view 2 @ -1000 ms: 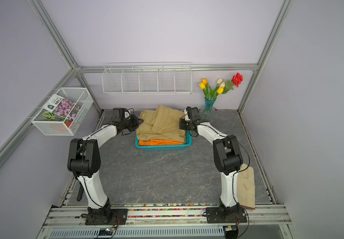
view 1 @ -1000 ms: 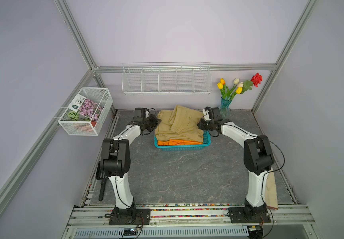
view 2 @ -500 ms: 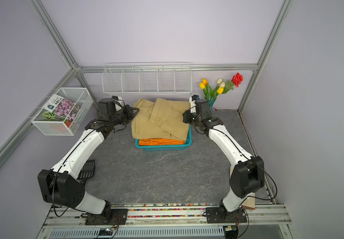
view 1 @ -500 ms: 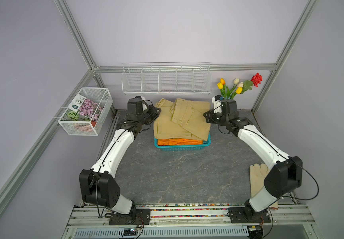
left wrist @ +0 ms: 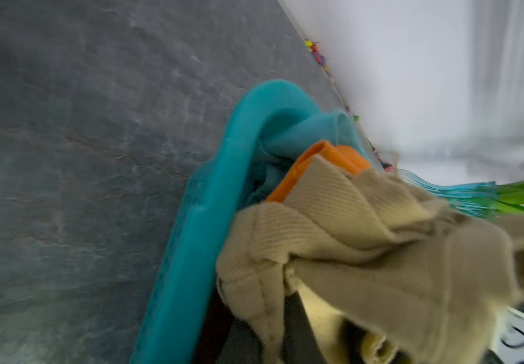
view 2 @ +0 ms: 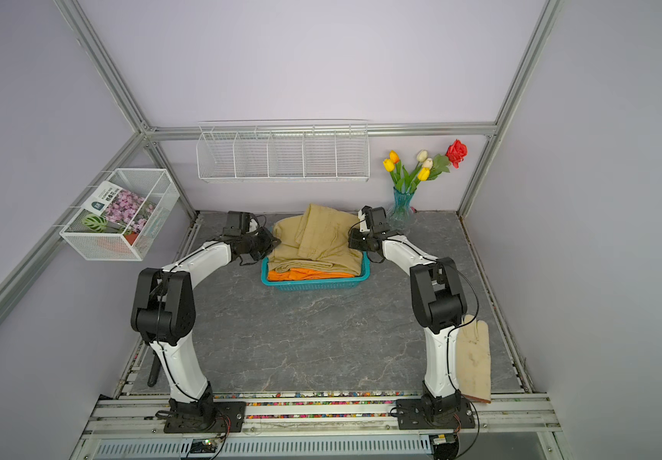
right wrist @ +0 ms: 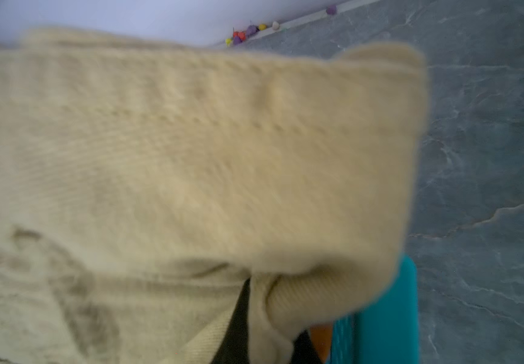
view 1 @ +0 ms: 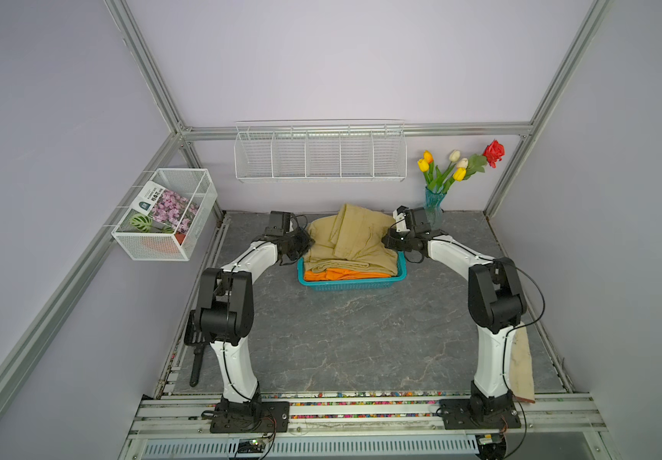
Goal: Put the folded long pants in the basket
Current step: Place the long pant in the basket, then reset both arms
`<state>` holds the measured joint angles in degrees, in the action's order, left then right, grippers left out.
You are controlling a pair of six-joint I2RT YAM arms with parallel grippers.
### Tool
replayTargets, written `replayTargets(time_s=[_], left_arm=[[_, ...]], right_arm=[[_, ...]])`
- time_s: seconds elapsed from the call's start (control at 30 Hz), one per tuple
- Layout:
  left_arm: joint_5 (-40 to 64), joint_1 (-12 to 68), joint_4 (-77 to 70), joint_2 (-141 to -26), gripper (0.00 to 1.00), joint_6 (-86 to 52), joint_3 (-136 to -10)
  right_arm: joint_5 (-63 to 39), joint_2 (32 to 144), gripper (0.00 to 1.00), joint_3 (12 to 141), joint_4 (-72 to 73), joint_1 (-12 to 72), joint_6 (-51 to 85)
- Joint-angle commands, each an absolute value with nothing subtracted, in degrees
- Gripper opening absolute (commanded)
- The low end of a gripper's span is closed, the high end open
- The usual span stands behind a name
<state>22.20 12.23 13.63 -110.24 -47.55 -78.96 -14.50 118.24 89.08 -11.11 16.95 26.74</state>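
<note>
Stretching left-right over the basket (view 1: 351, 283), khaki pants (view 1: 351, 243) sit clamped in left gripper (view 1: 308, 243) and right gripper (view 1: 386, 241).

**Khaki, orange and turquoise on grey**

The khaki pants (view 1: 351, 239) are plain and finely ribbed. Beneath them lie plain orange pants (view 1: 341, 274) and, in the left wrist view, turquoise pants (left wrist: 301, 135). The basket (view 1: 351, 283) is turquoise with lattice walls. The table (view 1: 341, 338) is dark grey, veined like marble. The vase (view 1: 433, 201) is clear blue. Its flowers (view 1: 459, 173) are yellow, cream and red.
</note>
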Motion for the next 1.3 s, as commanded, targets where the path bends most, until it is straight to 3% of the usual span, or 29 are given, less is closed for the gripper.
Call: replayTargets(time_s=[0.0,0.23,0.27,0.33,0.37,0.43,0.5,0.53,0.67,0.77,0.87,0.93,1.03,1.13,1.27], left_arm=[[16.23,11.16,13.09,-106.31,0.00,-47.01,-77.62],[17.34,11.25,13.01,-108.21,0.00,-46.72,-78.31],[17.49,11.40,13.02,-107.58,0.04,-46.65,-78.39],[16.68,11.97,13.48,-105.11,0.34,-45.97,-78.62],[15.58,12.40,14.17,-103.24,0.43,-45.12,-78.92],[12.15,13.54,16.86,-98.82,0.72,-43.47,-79.86],[8.34,14.81,18.73,-92.74,0.96,-41.45,-80.00],[6.49,15.14,19.38,-89.85,1.00,-40.90,-79.65],[-3.78,15.26,17.65,-75.58,1.00,-37.75,-73.02],[-19.22,15.29,10.25,-66.05,1.00,-35.35,-61.80],[-31.92,15.03,-8.24,-60.03,1.00,-24.03,-44.92],[-36.89,14.78,-19.40,-58.85,1.00,-19.60,-33.56],[-36.37,13.36,-37.66,-60.15,1.00,-8.29,-19.80],[-32.83,8.02,-47.44,-66.41,1.00,-12.18,-15.05],[-32.73,7.56,-36.40,-67.44,1.00,-11.30,-19.65]], right_arm=[[-7.84,118.57,0.00,85.56,-15.31,14.06,26.52],[-8.00,116.31,0.00,85.87,-15.85,14.32,25.26],[-8.04,115.31,0.00,86.00,-16.21,14.37,25.01],[-8.01,112.71,0.19,85.77,-16.51,14.49,24.55],[-7.83,110.87,0.35,85.39,-16.48,14.48,24.39],[-7.34,107.01,0.64,84.63,-16.35,14.59,23.93],[-5.38,102.47,0.78,83.83,-17.00,14.58,23.99],[-4.16,100.40,0.83,83.36,-17.37,14.51,24.31],[5.46,88.59,0.87,76.31,-15.46,13.91,25.11],[17.44,77.61,0.87,63.21,-4.78,13.96,22.27],[25.53,69.68,0.90,49.84,3.95,13.76,14.72],[25.30,67.04,0.90,45.69,-0.24,13.54,9.10],[33.48,65.91,0.90,38.69,-3.03,13.16,11.25],[35.95,66.01,0.90,29.32,9.34,12.26,6.90],[37.28,70.36,0.89,14.70,42.97,12.23,-2.23]])
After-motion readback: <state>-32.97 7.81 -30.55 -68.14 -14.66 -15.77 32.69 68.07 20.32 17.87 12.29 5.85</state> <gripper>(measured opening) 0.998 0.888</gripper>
